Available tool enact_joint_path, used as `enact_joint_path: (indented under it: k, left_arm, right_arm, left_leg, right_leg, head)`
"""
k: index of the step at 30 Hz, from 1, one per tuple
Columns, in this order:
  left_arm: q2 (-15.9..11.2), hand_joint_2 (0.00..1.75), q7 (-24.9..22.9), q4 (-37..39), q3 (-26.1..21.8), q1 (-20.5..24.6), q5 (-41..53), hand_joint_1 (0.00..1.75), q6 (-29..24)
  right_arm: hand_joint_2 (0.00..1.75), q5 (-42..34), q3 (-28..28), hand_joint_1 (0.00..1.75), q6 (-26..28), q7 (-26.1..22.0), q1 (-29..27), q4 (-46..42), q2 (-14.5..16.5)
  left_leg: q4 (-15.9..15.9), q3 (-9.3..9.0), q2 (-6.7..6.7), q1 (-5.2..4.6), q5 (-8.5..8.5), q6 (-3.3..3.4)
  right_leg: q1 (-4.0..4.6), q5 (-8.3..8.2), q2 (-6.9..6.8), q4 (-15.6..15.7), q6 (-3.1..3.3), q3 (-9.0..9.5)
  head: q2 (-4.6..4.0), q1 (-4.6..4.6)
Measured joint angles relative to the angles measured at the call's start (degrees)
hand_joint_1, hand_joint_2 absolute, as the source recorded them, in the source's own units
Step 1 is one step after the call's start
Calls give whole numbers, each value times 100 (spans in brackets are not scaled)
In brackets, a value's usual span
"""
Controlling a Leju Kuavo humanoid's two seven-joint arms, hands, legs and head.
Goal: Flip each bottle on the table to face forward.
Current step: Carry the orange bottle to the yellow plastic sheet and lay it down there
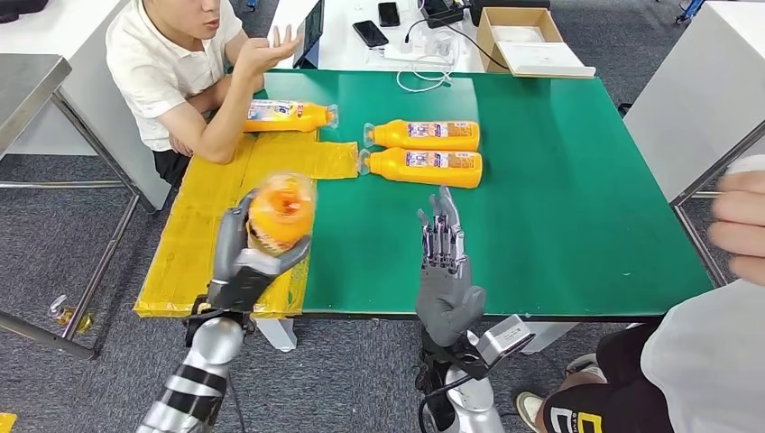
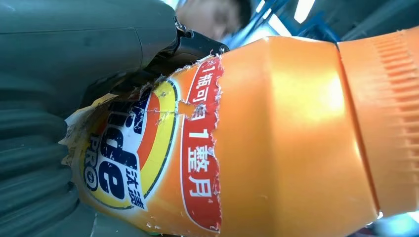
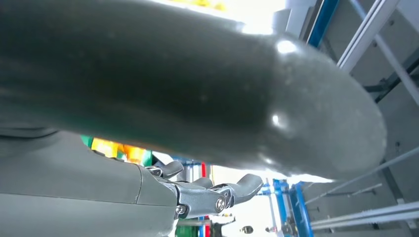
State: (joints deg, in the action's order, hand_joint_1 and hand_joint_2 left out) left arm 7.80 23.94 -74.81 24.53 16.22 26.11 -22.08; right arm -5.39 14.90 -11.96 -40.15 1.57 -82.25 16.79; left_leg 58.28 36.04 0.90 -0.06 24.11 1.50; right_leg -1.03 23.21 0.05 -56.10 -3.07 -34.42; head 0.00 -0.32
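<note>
My left hand (image 1: pixel 242 262) grips an orange detergent bottle (image 1: pixel 281 211) and holds it up above the table's near left corner, its end turned towards the head camera. Close up, this bottle (image 2: pixel 276 133) shows a torn label and a ribbed orange cap, with my left hand (image 2: pixel 59 123) wrapped round its lower body. My right hand (image 1: pixel 444 271) is raised over the near table edge, fingers straight and apart, holding nothing; its thumb and fingers (image 3: pixel 212 195) appear close up. Three more orange bottles lie on their sides: one at the far left (image 1: pixel 287 115) and two side by side (image 1: pixel 424 135) (image 1: pixel 422 168).
The green table (image 1: pixel 577 198) has a yellow taped strip (image 1: pixel 194 234) along its left side. A person (image 1: pixel 180 72) sits at the far left with an arm by the far bottle. Another person's hand (image 1: pixel 740 225) reaches in at the right edge. A box and phones lie beyond.
</note>
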Motion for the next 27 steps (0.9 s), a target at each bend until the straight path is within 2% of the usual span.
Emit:
enact_joint_path:
  k: [4,7,10,17,27]
  left_arm:
    - [-98,175,-499,798,208,426,1392,175,-469]
    - [-144,175,-1079,1704,353,900,2391,175,-707]
    - [-159,175,-1444,2583,436,1337,2966,175,-936]
    - [-146,175,-1888,3814,536,1969,3275,175,-904]
    - [-113,175,-1911,4259,551,2163,3275,175,-887]
  right_arm:
    - [0,11,20,0,148,0,15,26,0]
    - [0,9,49,0,227,0,46,73,-1]
    - [0,12,90,0,312,0,80,127,-8]
    - [0,3,132,0,381,0,128,253,-14]
    - [0,-1,134,0,381,0,159,355,-15]
  left_leg:
    - [0,-1,-6,1,-2,1]
    - [0,0,-3,1,-7,0]
    - [0,0,-6,0,-10,-2]
    - [0,1,-3,0,-9,-2]
    - [0,2,-3,1,-9,-2]
  right_leg:
    - [0,-1,2,-1,0,-2]
    - [0,-2,0,-2,0,0]
    - [0,-3,1,-3,-1,1]
    - [0,-3,1,-3,-1,-1]
    - [0,-2,1,-2,-1,-1]
  head:
    - [0,1]
    - [0,2]
    - [0,2]
    - [0,1]
    - [0,1]
